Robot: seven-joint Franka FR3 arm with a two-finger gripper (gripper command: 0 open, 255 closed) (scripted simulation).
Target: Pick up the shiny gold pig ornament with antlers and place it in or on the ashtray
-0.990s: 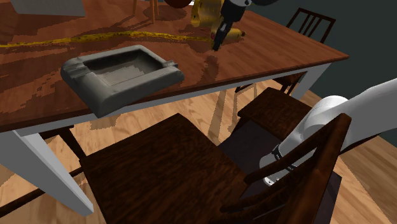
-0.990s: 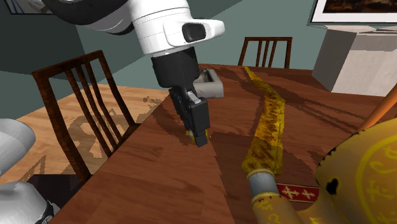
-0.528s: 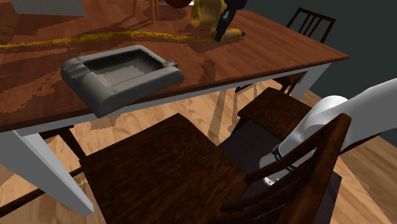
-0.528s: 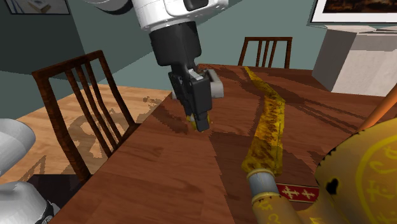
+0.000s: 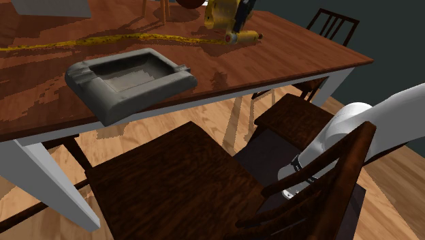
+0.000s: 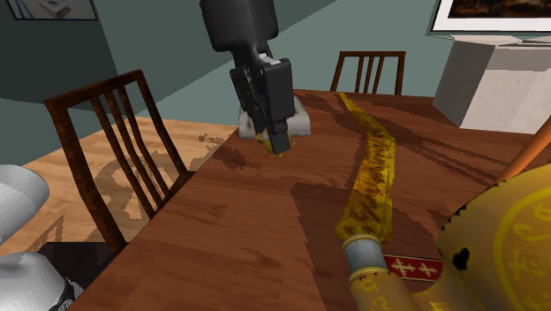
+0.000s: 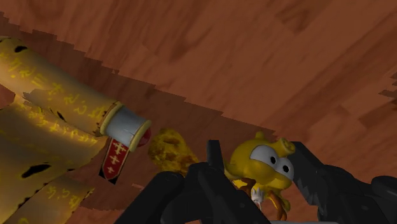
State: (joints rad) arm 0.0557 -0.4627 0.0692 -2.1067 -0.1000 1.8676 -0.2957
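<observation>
Item: gold pig (image 7: 257, 164), small, big-eyed, pinched between the two black fingers (image 7: 212, 167) of the gripper (image 7: 257, 156). Fingers are closed onto its sides; pig hangs clear of the tabletop w/ shadow on the wood beneath. In the second exterior view the gripper (image 6: 275, 132) points down over the table, yellow bits of the pig (image 6: 265, 137) showing at its tip. In the shoulder view the gripper (image 5: 238, 27) is at the far top, just beside a big gold object (image 5: 218, 13). Ashtray (image 5: 129, 78): grey, square, raised rim, hollow centre bare, sits close to the table's near edge in the shoulder view, well apart from the gripper; in the second exterior view the ashtray (image 6: 302, 122) is partly behind the gripper. Table (image 5: 286, 58): dark wood top, white legs, corner at the shoulder view's right; bare wood btwn gripper and ashtray. Gold scroll (image 6: 371, 185): long strip down the tabletop, silver-capped end (image 7: 125, 125) w/ red tag lying near the pig. Chairs: one seat (image 5: 177, 177) below the ashtray's edge of the table, one slatted back (image 6: 115, 141) along the second exterior view's left edge.
</observation>
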